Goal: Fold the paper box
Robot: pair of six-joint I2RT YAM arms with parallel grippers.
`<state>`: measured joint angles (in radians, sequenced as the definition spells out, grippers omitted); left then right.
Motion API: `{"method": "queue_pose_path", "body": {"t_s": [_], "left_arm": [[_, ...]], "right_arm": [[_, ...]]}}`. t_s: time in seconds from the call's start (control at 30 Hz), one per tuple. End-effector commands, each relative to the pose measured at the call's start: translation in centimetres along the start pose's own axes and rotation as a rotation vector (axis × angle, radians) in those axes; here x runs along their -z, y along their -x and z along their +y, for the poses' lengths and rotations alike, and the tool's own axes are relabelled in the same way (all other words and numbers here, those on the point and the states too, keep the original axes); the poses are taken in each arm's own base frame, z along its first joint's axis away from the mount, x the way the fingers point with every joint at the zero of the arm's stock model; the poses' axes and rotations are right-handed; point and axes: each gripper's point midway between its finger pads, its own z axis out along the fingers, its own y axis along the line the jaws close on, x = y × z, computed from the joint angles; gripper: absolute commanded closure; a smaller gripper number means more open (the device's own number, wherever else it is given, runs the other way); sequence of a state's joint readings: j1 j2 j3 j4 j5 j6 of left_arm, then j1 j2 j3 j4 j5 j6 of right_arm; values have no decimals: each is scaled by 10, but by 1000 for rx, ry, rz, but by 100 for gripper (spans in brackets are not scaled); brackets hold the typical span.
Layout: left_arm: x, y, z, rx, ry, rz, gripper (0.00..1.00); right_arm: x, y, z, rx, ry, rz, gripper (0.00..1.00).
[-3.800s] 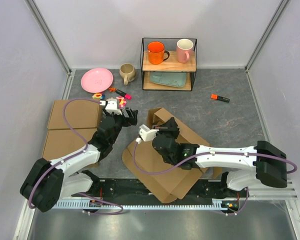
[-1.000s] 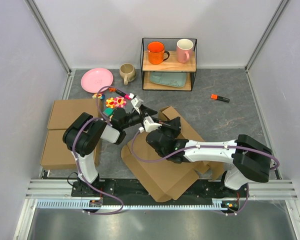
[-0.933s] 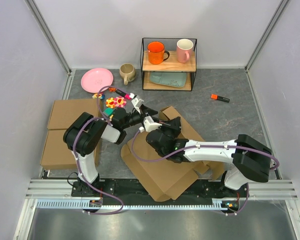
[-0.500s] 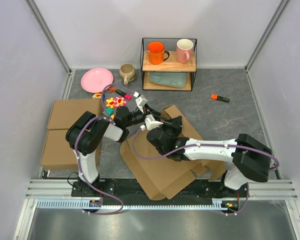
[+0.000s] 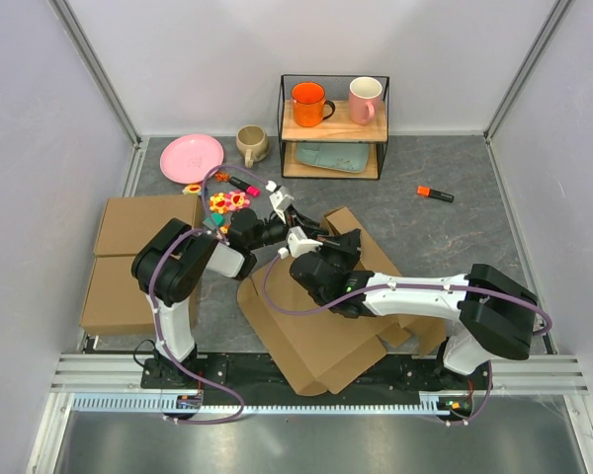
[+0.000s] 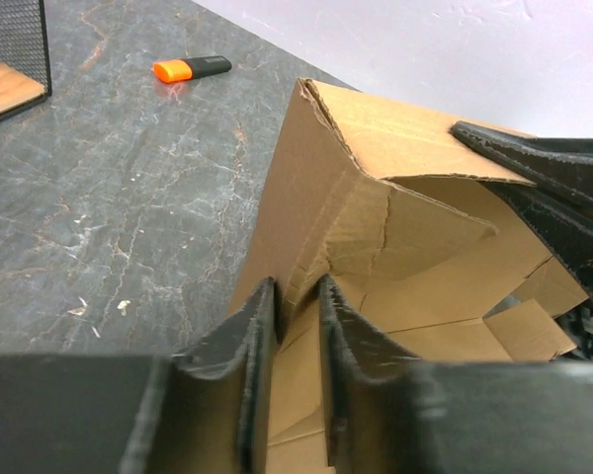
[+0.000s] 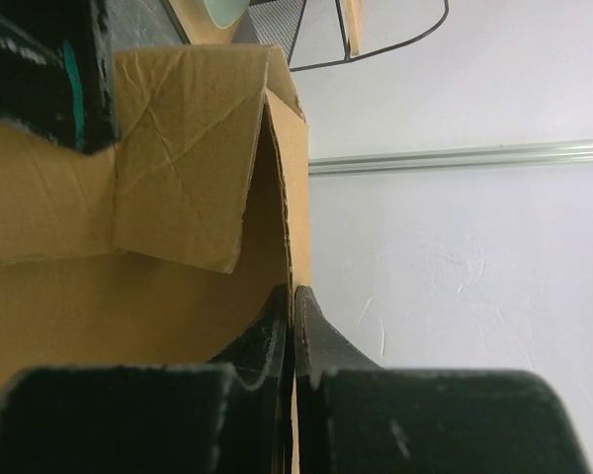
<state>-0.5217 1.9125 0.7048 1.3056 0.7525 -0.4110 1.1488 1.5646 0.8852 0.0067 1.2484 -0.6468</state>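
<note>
left claw [image 6: 296, 288] now closed on paper box [image 6: 405, 138] flap; right claw [image 7: 292, 296] still grips wall

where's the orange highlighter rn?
Top view: the orange highlighter lies on the grey table, right of the wire shelf, beyond the paper box.

Work surface: a dark grey, marble-patterned tabletop [image 5: 494, 237], lightly scuffed with pale flecks in the left wrist view. Enclosure: plain pale lilac-white panel walls [image 5: 227, 59] at the back and both sides, joined at the rear corners by slanting aluminium posts [image 5: 94, 69]. An aluminium strip runs along the wall base. Furniture: one black wire-frame shelf with two wooden boards [image 5: 334, 133], against the back wall. Near edge: aluminium mounting rails [image 5: 99, 367]. Lighting even and diffuse, with soft shadows.
</note>
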Motion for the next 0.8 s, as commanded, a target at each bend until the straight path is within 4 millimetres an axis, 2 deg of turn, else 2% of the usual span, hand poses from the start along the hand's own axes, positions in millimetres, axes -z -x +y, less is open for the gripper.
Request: {"method": "queue_pose_path", "body": {"t_s": [0.0,0.03,0.13,0.23,0.37,0.53,0.63,0.77], "left_arm": [[-17,76,-31,-242,-83,-259,58],[-16,79,-34,-258,-86,-263,43],[-12,82,-37,-264,-86,-256,32],[-8,84,-43,-266,-104,-254,29],[-5,92,-49,-269,-112,-278,26],[-8,102,-53,-268,-128,-298,26],[-12,98,-52,-272,-141,-280,27],[-20,83,-53,-276,-173,-237,30]], "right_arm": [[10,19,82,23,300,-154,97],[10,18,79,24,291,-150,97],[10,18,72,37,279,-133,97],[12,18,66,37,282,-124,97],[12,14,66,67,281,-119,98],[10,4,85,94,303,-93,98],[10,2,93,94,319,-89,98],[11,7,92,74,329,-102,98]]}}
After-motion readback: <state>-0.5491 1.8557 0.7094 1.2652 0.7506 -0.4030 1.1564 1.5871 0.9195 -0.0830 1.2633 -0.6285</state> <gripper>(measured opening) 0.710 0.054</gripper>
